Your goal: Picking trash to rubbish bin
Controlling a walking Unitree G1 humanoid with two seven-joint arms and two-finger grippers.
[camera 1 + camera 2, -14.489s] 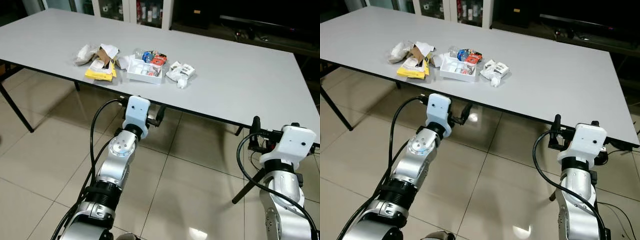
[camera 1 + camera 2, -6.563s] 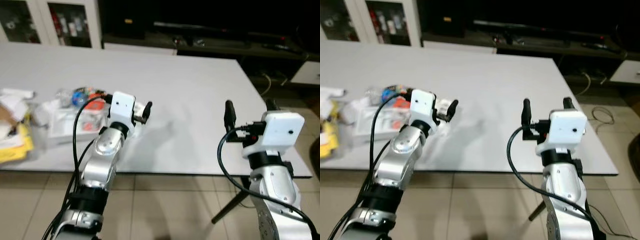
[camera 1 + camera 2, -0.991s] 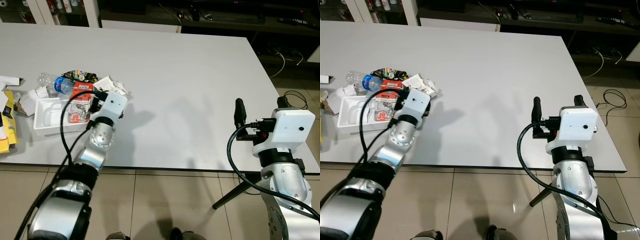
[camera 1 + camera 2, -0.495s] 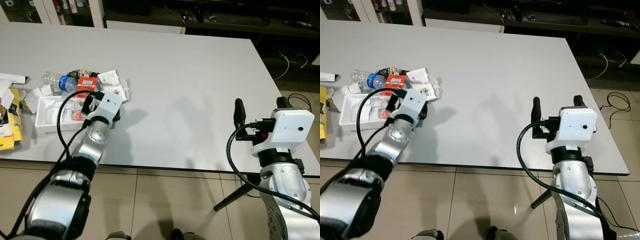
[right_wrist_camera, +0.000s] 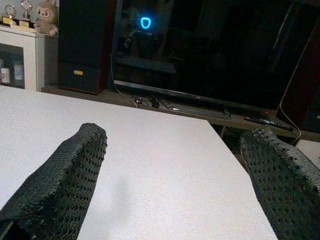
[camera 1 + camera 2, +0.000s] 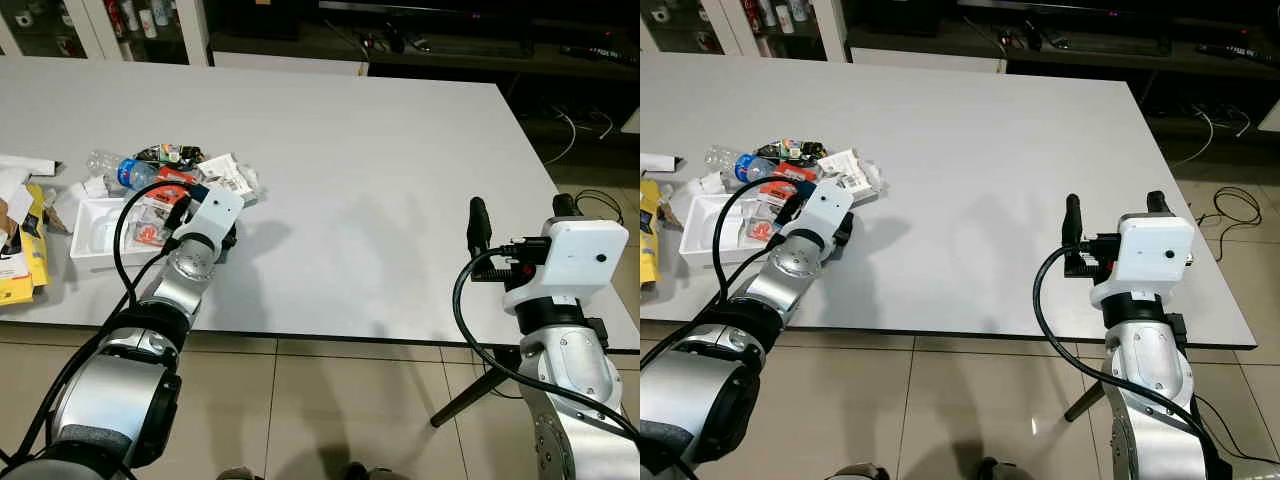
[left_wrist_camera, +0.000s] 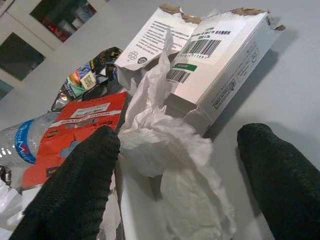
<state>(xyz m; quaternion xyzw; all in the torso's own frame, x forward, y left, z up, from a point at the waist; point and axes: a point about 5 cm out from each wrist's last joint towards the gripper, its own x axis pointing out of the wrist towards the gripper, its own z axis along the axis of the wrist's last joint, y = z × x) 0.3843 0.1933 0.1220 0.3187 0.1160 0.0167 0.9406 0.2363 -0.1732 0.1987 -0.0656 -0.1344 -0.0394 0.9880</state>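
The trash is piled at the left end of the grey worktop. A white tray is seen there, with a red packet lying on it and a plastic bottle with a blue label just behind. A torn white carton with barcodes is lying beside the tray, and crumpled white tissue is draped against it. A dark printed wrapper is tucked behind the packet, and its print can't be read. Yellow and white packaging is cut off at the frame's left edge.

The left gripper is lowered to the pile, its fingers spread wide with the tissue and the carton's corner between them. Whether the tissue is actually touched can't be told. From the head views the fingers are mostly hidden by the white wrist housing.

The right gripper is held over the worktop's right edge, well apart from the trash, with its fingers spread and nothing between them
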